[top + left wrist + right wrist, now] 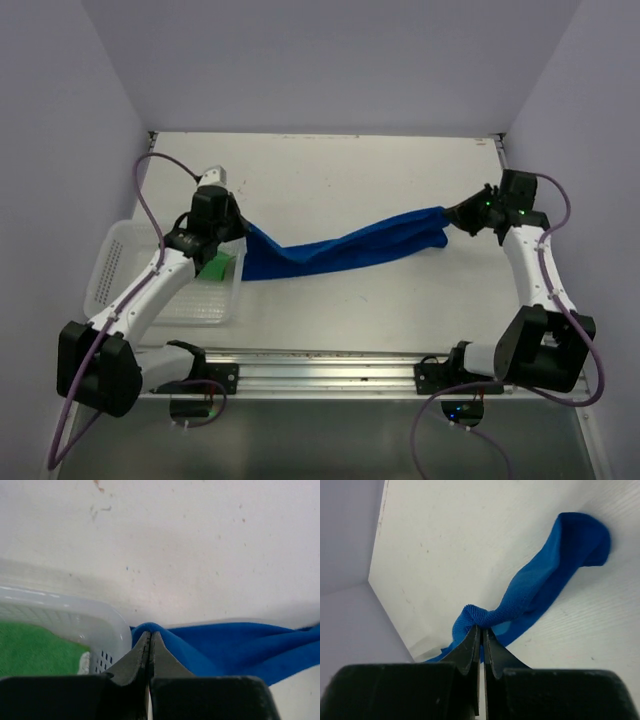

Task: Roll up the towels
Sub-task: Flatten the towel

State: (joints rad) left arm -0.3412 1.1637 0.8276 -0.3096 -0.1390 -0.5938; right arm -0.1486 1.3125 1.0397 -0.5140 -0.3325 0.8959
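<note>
We're barely started: the blue towel [340, 250] hangs stretched over the table [350, 170], not rolled. The left gripper [243, 232] pinches its end just beside the basket [110, 262], and the right gripper [452, 216] pinches the other end. The green towel [220, 267] lies in the basket, unrolled as far as we can tell.

Bright even overhead light; soft shadow beneath blue towel [545, 580]; left wrist view slightly blurred.
</note>
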